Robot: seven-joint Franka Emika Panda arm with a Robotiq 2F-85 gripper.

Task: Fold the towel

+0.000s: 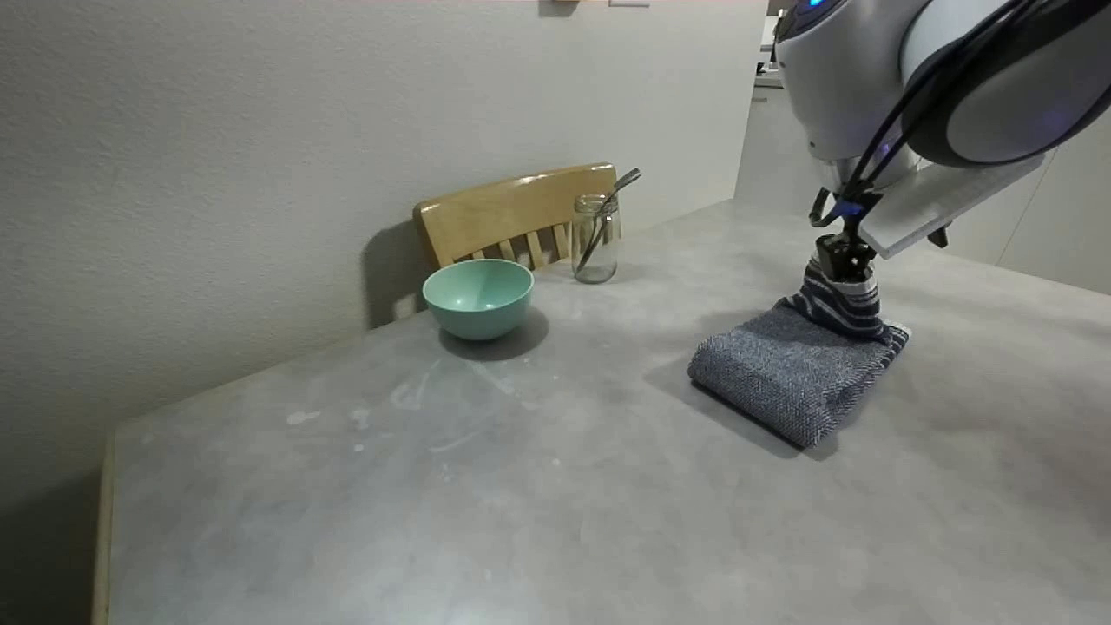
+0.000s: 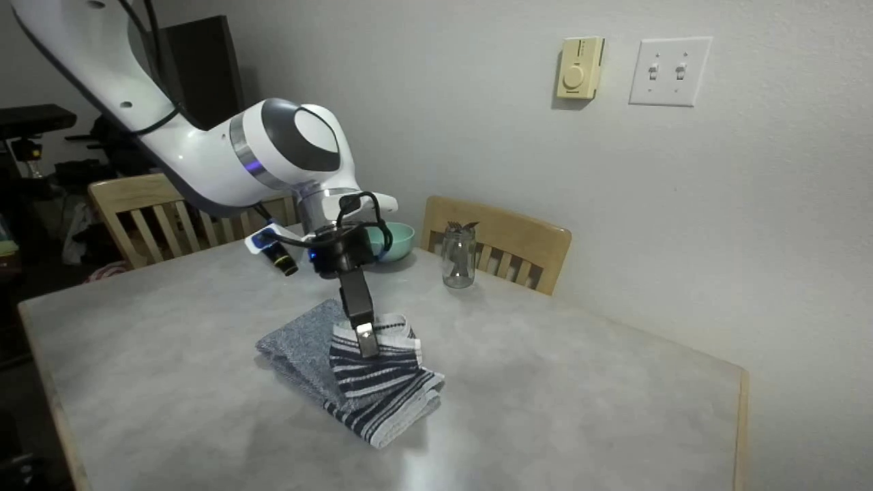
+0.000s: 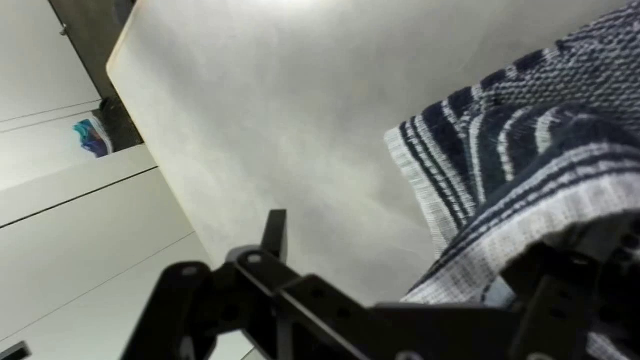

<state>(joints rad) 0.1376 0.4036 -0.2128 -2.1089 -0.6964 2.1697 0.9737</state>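
Note:
The grey-blue towel (image 1: 772,373) lies folded into a thick compact stack on the table, seen in both exterior views. Its navy-and-white striped end (image 2: 378,372) bunches upward at my gripper (image 1: 848,265). In the wrist view the jaws stand wide apart. One of the fingers (image 3: 275,232) is off to the left over bare tabletop, while the opposite one is mostly hidden against the raised white hem (image 3: 565,205). The cloth curves around that hidden side and is not pinched between the two. An exterior view shows a finger (image 2: 366,337) in front of the striped part.
A teal bowl (image 1: 479,299) stands near the wall-side edge, partly behind the wrist in an exterior view. A glass jar (image 2: 459,259) with utensils is beside it. Wooden chairs (image 2: 505,232) stand against the grey table (image 1: 486,503), with the wall behind.

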